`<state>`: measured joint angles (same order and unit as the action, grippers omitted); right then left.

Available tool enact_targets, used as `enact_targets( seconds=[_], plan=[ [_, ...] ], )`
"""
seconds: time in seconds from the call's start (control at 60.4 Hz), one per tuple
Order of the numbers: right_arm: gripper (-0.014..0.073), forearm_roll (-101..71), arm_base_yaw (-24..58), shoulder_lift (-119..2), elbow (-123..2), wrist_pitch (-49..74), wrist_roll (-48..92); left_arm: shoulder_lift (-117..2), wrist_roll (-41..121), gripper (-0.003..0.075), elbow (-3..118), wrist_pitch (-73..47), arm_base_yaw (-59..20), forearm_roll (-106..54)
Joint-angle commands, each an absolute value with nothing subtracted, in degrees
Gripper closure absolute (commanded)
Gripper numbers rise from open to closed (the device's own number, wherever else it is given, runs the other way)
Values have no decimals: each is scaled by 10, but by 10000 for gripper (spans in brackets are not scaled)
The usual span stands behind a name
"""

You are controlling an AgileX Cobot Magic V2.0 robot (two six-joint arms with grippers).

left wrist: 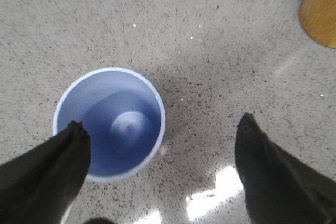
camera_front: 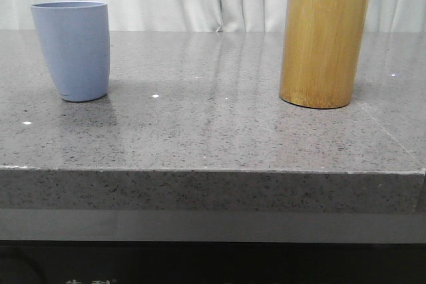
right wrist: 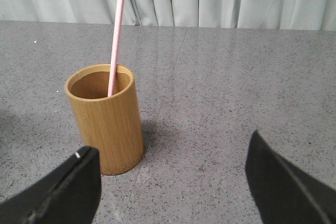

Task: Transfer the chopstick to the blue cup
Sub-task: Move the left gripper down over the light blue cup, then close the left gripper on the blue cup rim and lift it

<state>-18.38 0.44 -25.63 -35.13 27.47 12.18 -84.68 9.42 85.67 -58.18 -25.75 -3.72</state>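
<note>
Plainly, both grippers stand open and empty: the right gripper [right wrist: 170,182] faces the holder [right wrist: 105,121], where the chopstick [right wrist: 115,43] leans (ready for picking), while the left gripper [left wrist: 163,169] hovers above the empty cup [left wrist: 109,124].

Item count, tabletop:

- Blue cup [camera_front: 72,50]: one, standing upright at the left of the grey stone table [camera_front: 213,131].
- Bamboo cylinder holder [camera_front: 324,43]: one, standing upright at the right, well apart from the cup.
- Chopstick [right wrist: 115,43]: one, pale pink, standing inside the bamboo holder and leaning on its rim.

Containers total: two. Sticks total: one. Blue cup contents, seen from the left wrist: zero items.
</note>
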Motion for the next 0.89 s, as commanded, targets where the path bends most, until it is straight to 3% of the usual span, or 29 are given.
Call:
enact_targets(
  seconds=[0.0,0.298,0.398,0.729,0.828,0.878],
  plan=[
    [13,-190,2,-263,-373,233,122,-860,94,174,890,-571,-261,-41],
    [13,-190,2,-263,-373,233,122,-922,94,176,892,-580,-261,-38],
    [13,-190,2,-263,-373,233,122,-929,94,218,892,-580,-261,-38],
    [13,-190,2,-263,-373,233,122,-929,94,646,892,-573,-261,-38],
    [13,-190,2,-263,-373,233,122,-929,94,732,892,-573,-261,-38],
    [13,-190,2,-263,-373,233,122,-929,94,739,892,-577,-261,-38]
  ],
)
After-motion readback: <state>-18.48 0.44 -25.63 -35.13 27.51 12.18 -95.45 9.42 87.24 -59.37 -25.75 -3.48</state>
